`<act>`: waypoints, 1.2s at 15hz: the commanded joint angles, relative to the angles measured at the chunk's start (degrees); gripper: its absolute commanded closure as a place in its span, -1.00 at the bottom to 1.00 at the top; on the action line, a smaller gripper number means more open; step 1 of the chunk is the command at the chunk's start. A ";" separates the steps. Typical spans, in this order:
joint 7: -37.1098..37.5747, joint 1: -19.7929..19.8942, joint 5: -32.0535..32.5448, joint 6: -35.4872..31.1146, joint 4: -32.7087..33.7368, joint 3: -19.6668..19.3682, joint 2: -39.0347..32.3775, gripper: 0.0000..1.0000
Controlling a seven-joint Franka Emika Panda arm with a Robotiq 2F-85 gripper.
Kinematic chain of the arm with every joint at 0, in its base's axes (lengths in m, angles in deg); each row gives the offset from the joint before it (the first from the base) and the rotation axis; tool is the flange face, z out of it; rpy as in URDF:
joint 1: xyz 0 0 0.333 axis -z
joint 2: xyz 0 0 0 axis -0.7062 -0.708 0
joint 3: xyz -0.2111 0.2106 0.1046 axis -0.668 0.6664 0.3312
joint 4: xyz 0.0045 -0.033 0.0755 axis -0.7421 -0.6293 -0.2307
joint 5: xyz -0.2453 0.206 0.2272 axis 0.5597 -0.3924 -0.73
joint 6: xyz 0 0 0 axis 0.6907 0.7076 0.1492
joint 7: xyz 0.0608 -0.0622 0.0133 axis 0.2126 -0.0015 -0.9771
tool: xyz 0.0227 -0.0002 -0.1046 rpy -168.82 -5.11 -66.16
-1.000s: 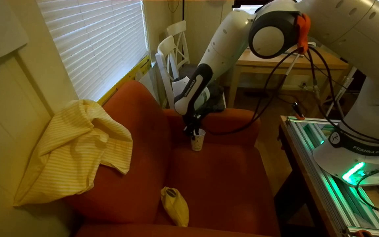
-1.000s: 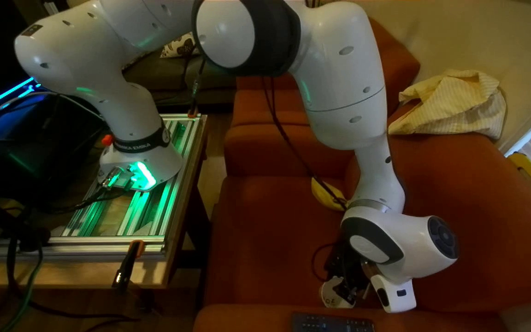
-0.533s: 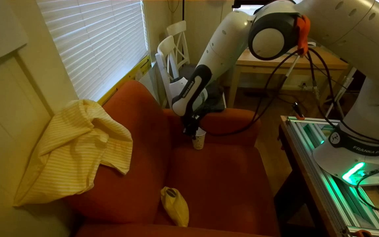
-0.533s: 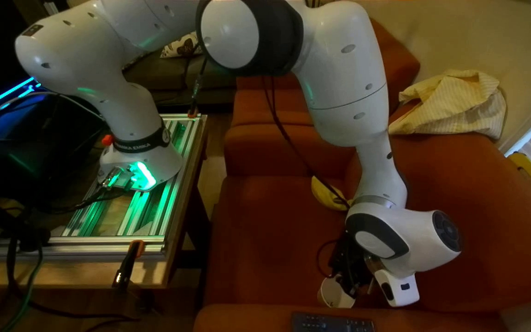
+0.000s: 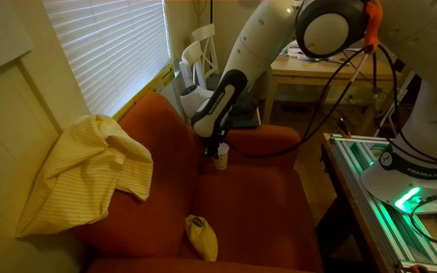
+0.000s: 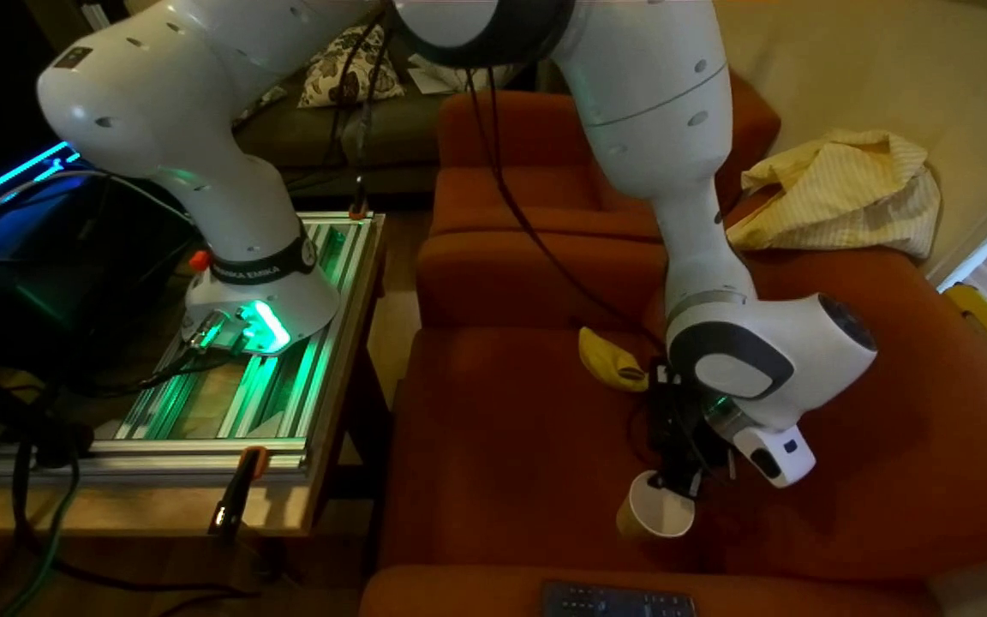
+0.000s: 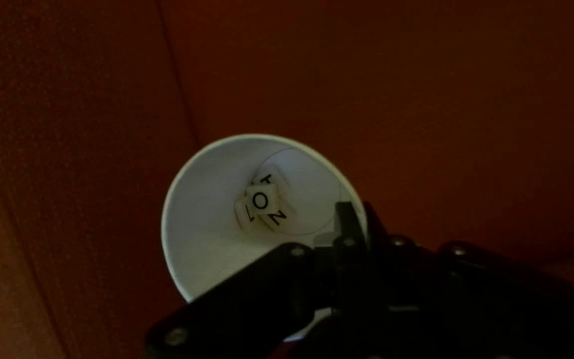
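The black two-finger gripper [image 7: 361, 219] was found pinched on the wall of a white paper cup [image 5: 221, 157] with small dark printed marks, one finger [image 7: 348, 219] inside the rim and its mate outside. The cup sat mouth up at the seat of an orange-red upholstered sofa [image 5: 256, 212], near an armrest [image 6: 442, 591]; whether its base touched the seat could not be determined. Inside it lay a small heap of cream square letter tiles [image 7: 262, 199], an O on top, an N below it, others partly covered. In the wrist view the gripper's linkages obscured part of the rim. A dark button remote control [image 6: 618, 602] rested on that same armrest, near the cup. A yellow banana-shaped object [image 5: 202, 239] lay on the seat against the backrest, well apart from the cup. Black cables [image 6: 503, 188] hung from the white robot arm [image 6: 656, 103] and crossed the space above the seat. A yellow-and-white striped cloth [image 5: 89, 178] was draped over the backrest. White wooden chairs [image 5: 192, 53] stood beyond the armrest, and a wooden table [image 6: 116, 514] carrying the arm's base stood across a strip of floor from the sofa.
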 commanded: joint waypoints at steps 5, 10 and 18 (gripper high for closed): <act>-6.07 -4.58 8.29 0.82 -11.36 2.08 12.03 0.94; -11.13 -5.73 10.59 6.52 -13.26 5.32 16.65 0.95; -16.46 -8.05 12.26 8.46 -15.52 10.91 20.94 0.95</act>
